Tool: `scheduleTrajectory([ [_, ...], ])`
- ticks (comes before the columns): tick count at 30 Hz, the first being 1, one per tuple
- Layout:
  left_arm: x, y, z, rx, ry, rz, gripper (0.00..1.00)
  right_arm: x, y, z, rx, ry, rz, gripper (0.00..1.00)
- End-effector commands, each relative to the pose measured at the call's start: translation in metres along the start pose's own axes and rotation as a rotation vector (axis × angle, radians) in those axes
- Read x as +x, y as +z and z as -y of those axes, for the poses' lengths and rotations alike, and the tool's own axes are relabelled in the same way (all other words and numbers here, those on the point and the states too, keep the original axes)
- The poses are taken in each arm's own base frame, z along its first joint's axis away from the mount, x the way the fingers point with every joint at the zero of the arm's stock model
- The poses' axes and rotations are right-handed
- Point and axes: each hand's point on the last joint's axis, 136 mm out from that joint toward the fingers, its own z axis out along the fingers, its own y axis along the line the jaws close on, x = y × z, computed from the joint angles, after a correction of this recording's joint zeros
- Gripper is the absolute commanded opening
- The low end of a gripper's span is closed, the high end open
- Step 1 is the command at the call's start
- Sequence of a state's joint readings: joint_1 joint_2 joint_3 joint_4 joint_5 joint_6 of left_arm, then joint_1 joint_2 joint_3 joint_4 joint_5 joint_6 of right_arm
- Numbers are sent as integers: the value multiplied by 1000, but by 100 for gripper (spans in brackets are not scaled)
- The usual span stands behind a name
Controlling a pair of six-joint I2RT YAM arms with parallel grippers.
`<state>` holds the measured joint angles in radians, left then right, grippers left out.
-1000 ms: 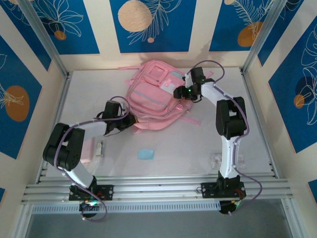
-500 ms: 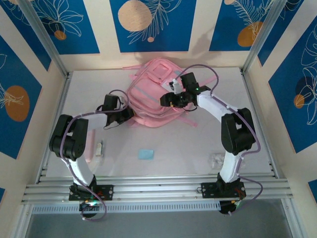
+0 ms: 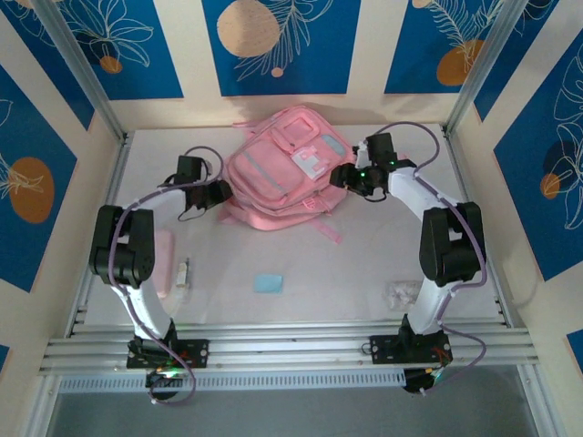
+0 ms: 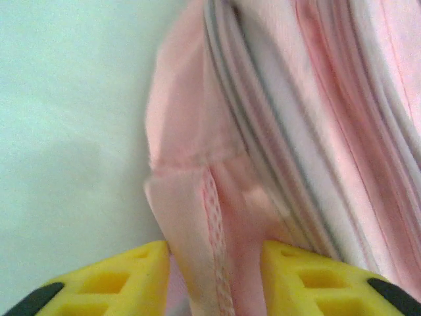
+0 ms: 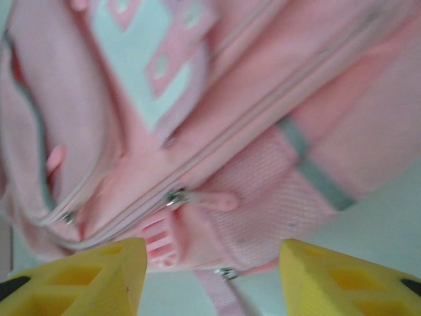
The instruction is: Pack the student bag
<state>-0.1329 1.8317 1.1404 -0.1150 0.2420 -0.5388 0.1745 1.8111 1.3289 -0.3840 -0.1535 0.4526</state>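
Note:
The student bag (image 3: 273, 177), a soft pink backpack with grey stripes and a white-pink patch (image 3: 310, 164), lies face up at the back middle of the table. My left gripper (image 3: 219, 192) is at the bag's left edge. In the left wrist view its yellow fingers (image 4: 125, 276) stand apart, and a fold of the bag (image 4: 217, 217) lies between them. My right gripper (image 3: 344, 177) is at the bag's right side. It is open, and its fingers (image 5: 99, 276) flank the mesh side pocket (image 5: 263, 197) and a zipper pull (image 5: 176, 196) without touching them.
A flat pink pencil case (image 3: 162, 264) and a small white item (image 3: 184, 273) lie at the front left beside the left arm. A light blue piece (image 3: 268, 283) sits front centre. A clear crumpled wrapper (image 3: 401, 293) lies by the right arm's base. Frame walls enclose the table.
The bag has turned and shifted, and its patch now faces up. The left gripper moved left and back and its jaws parted. The right gripper swung to the bag's right side.

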Motion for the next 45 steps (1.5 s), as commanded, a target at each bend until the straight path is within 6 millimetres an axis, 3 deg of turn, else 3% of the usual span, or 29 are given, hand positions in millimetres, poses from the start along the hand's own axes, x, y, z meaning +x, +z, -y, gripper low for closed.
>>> scheduleTrajectory([
  [1, -20, -23, 0, -51, 50, 65, 48, -15, 11, 19, 31, 48, 21, 54],
  [4, -10, -35, 8, -11, 22, 63, 52, -26, 20, 36, 81, 37, 33, 54],
  [9, 22, -54, 21, 51, -21, 60, 54, -46, 28, 70, 140, 100, 66, 59],
  [14, 56, -61, 45, 124, -43, 30, 55, -60, 41, 90, 197, 101, 72, 63],
  [15, 62, -61, 53, 145, -46, 22, 55, -61, 45, 92, 194, 107, 69, 62],
  [17, 73, -58, 70, 181, -43, 8, 56, -59, 54, 92, 153, 124, 46, 50],
  [22, 94, -45, 120, 253, 13, -37, 56, -35, 62, 71, 71, 133, -10, 13],
  [26, 107, -31, 152, 257, 100, -66, 56, 3, 56, 42, 24, 159, -39, 3],
  [30, 116, -15, 163, 215, 149, -80, 56, 43, 53, 15, -19, 238, -46, 0],
  [37, 114, -8, 161, 112, 211, -45, 50, 83, 58, -22, -26, 316, -39, 0],
  [45, 119, -12, 127, -29, 205, -9, 46, 100, 67, -39, -35, 344, -15, 0],
])
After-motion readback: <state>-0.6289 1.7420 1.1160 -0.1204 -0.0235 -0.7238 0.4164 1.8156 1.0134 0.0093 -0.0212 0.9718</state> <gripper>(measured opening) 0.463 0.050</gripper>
